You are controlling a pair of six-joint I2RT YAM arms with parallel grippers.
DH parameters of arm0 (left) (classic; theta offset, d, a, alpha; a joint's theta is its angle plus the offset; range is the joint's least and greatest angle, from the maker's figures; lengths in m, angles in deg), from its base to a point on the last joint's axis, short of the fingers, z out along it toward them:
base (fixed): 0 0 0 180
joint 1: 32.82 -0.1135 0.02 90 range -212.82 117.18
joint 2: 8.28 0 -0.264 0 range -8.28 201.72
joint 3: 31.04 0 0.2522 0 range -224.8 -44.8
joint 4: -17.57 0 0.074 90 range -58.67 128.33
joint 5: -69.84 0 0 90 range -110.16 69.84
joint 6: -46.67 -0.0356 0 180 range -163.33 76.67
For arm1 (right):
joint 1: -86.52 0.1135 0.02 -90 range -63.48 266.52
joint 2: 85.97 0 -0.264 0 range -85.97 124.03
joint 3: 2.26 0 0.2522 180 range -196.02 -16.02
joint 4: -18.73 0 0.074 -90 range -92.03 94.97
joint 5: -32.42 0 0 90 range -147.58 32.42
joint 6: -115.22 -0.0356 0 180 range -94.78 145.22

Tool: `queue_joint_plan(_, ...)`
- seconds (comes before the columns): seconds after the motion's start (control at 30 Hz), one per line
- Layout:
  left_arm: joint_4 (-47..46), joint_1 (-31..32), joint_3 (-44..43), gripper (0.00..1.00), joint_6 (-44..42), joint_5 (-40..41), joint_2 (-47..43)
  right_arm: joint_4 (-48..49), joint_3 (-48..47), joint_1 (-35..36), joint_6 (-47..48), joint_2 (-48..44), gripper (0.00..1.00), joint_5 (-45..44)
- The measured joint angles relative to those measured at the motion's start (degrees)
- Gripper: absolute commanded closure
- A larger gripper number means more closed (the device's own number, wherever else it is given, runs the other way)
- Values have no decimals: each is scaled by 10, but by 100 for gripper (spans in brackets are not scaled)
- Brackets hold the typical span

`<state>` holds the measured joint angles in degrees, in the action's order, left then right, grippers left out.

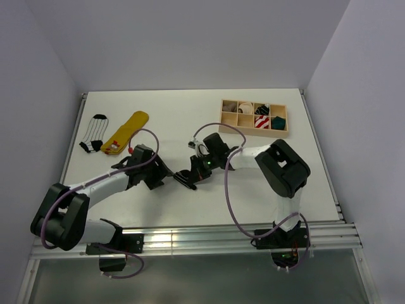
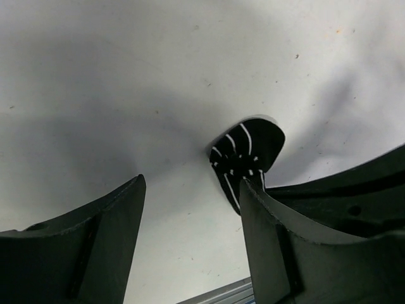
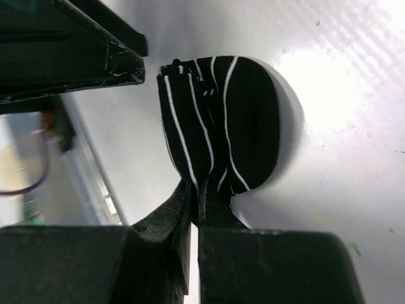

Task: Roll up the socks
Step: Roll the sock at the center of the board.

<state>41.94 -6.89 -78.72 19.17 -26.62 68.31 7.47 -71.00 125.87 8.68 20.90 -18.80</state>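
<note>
A black sock with thin white stripes [image 3: 221, 120] is bunched into a rounded roll on the table. My right gripper [image 3: 199, 190] is shut on its lower fold. In the top view this gripper [image 1: 188, 178] sits at the table's middle, with the sock [image 1: 182, 178] at its tip. My left gripper [image 1: 158, 172] is just left of it, open and empty. In the left wrist view the sock [image 2: 247, 155] lies beyond the right finger [image 2: 272, 234], outside the gap between the jaws [image 2: 190, 190]. A second black striped sock [image 1: 95, 132] lies flat at the back left.
A yellow sock [image 1: 126, 132] lies beside the flat striped one. A wooden divided box [image 1: 254, 128] at the back right holds several rolled socks. The left gripper's finger [image 3: 76, 50] shows close to the roll in the right wrist view. The table's metal front rail [image 1: 190, 237] runs along the near edge.
</note>
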Motion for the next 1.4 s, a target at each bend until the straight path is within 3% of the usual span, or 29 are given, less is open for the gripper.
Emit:
queue_joint_plan(0.27, -27, 22, 11, 39, 10, -2, 10, 31, -14, -41, -70, 75, 100, 162)
queue_joint_plan(0.5, -60, 33, 3, 48, 20, -9, 49, 35, -14, -45, -88, 83, 98, 180)
queue_joint_plan(0.7, -81, 40, -9, 58, 27, -10, 81, 26, -13, -45, -87, 74, 80, 165)
queue_joint_plan(0.8, -85, 41, -17, 59, 27, -12, 92, 7, -5, -38, -71, 43, 67, 119)
queue_joint_plan(1.0, -81, 44, -33, 61, 24, -13, 109, -39, 24, 13, -22, -74, 55, -67)
queue_joint_plan(1.2, -63, 45, -48, 62, 12, -12, 115, -38, 43, 107, 26, -159, 52, -268)
queue_joint_plan(1.4, -52, 46, -54, 62, 5, -13, 118, -36, 47, 184, 68, -163, 51, -401)
